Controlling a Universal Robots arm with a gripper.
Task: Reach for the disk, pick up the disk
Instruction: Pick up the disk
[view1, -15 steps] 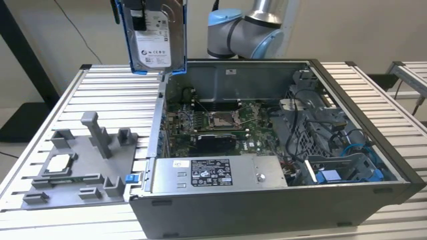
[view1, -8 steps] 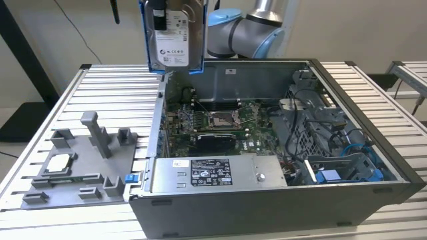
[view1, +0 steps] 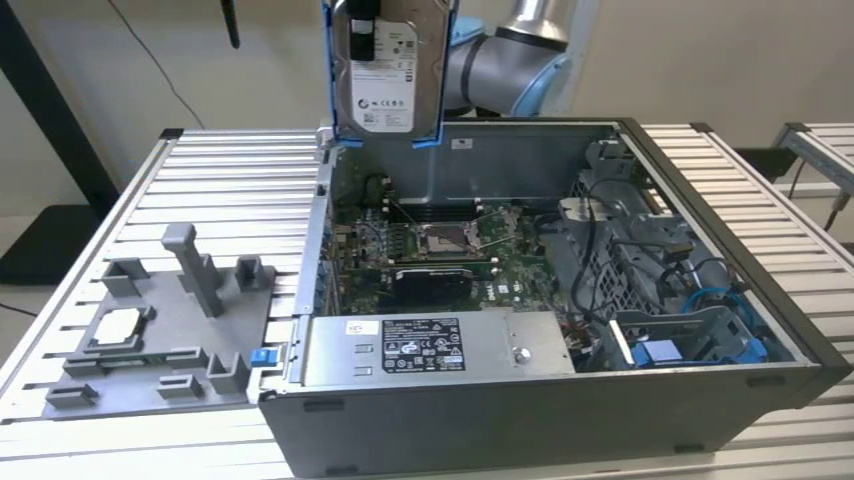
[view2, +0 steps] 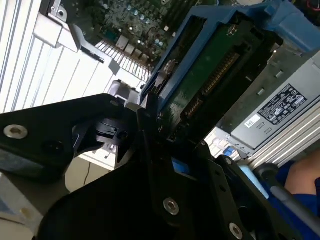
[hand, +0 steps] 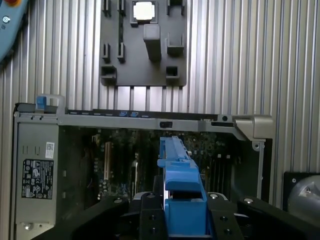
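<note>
Pinching the blue-railed, flat silver disk (view1: 390, 75) upright, the black tool (hand: 182, 211) hangs over the case (view1: 534, 420).

Gripper (view2: 152, 117) clamped on one end of the disk (view2: 210, 70). The disk's green circuit board and connector row face the camera, framed by blue side rails (view2: 170, 50). Beyond it: motherboard (view2: 125, 17), silver power supply (view2: 280, 107), ribbed table (view2: 25, 70).

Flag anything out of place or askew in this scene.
Only the disk stands out: it hangs upright in the air above the far wall of the open computer case, clamped in the gripper, not seated in a bay. Nothing looks spilled or damaged.
</note>
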